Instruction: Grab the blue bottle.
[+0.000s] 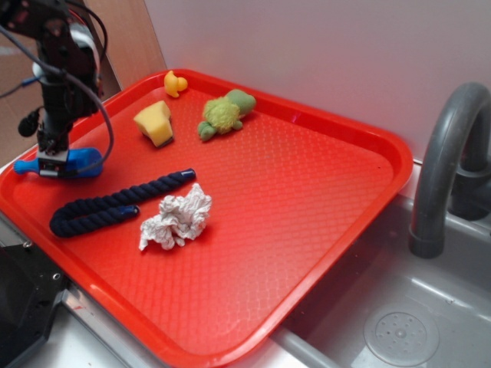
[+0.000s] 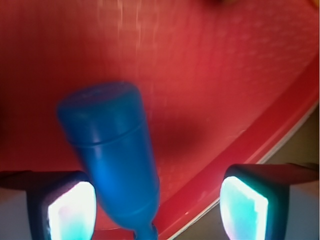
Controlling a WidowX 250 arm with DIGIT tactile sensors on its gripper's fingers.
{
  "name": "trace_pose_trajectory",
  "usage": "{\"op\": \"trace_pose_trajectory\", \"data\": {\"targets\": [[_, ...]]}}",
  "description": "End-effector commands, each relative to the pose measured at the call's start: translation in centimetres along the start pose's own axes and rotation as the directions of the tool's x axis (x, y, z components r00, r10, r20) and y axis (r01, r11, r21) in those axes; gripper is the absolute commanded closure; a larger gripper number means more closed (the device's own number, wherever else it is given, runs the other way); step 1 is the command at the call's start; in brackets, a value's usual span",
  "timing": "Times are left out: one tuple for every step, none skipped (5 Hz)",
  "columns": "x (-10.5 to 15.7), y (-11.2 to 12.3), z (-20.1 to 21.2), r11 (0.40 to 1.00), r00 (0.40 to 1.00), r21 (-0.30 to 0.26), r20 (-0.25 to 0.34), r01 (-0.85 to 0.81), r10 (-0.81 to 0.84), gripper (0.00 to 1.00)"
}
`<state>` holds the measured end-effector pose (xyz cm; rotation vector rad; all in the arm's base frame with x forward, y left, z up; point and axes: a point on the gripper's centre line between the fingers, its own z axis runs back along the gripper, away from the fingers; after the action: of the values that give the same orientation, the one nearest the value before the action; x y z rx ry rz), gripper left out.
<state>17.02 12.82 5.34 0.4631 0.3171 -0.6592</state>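
The small bright blue plastic bottle [image 1: 73, 163] lies on its side at the far left edge of the red textured plastic tray [image 1: 307, 207], its fat body pointing right and its narrow neck pointing left over the tray's rim. The pincer [image 1: 54, 162] is down directly over the bottle, at the junction of body and neck.

In the wrist view the bottle [image 2: 117, 160] lies between the two pale, glowing fingers [image 2: 72, 210], nearer the left one, with a clear gap to the right one; the pincer [image 2: 157, 210] is released, its jaws spread wider than the bottle and not pressing it. That gap cannot be judged from the exterior view, where the black arm hides the fingertips.

The exterior view alone shows the rest of the tray: a dark navy braided rope [image 1: 115, 203] just near of the bottle, a crumpled white paper wad [image 1: 176, 218], a yellow sponge wedge [image 1: 155, 123], a green plush turtle [image 1: 224, 113] and a small yellow rubber duck [image 1: 175, 83] at the far rim. A grey tap [image 1: 449, 169] stands over a metal sink [image 1: 399, 322] at the right.

The arm stands nearly vertical, wrist pointing straight down, cables looping beside it.
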Motion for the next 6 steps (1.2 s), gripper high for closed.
{"op": "trace_pose_trajectory", "data": {"targets": [[0.3, -0.5, -1.5, 0.993, 0.996, -0.106, -0.063, 0.058, -0.065, 0.00], [0.7, -0.8, -1.6, 0.990, 0.996, -0.125, -0.058, 0.059, -0.066, 1.00], [0.9, -1.1, -1.7, 0.988, 0.998, -0.147, -0.021, 0.049, -0.052, 1.00], [0.8, -0.6, -0.5, 0.988, 0.999, -0.155, 0.031, -0.012, 0.018, 1.00], [0.7, 0.9, 4.3, 0.937, 0.943, -0.197, 0.107, -0.290, 0.314, 1.00], [1.2, 0.6, 9.4, 0.804, 0.794, -0.271, 0.174, -0.530, 0.582, 1.00]]}}
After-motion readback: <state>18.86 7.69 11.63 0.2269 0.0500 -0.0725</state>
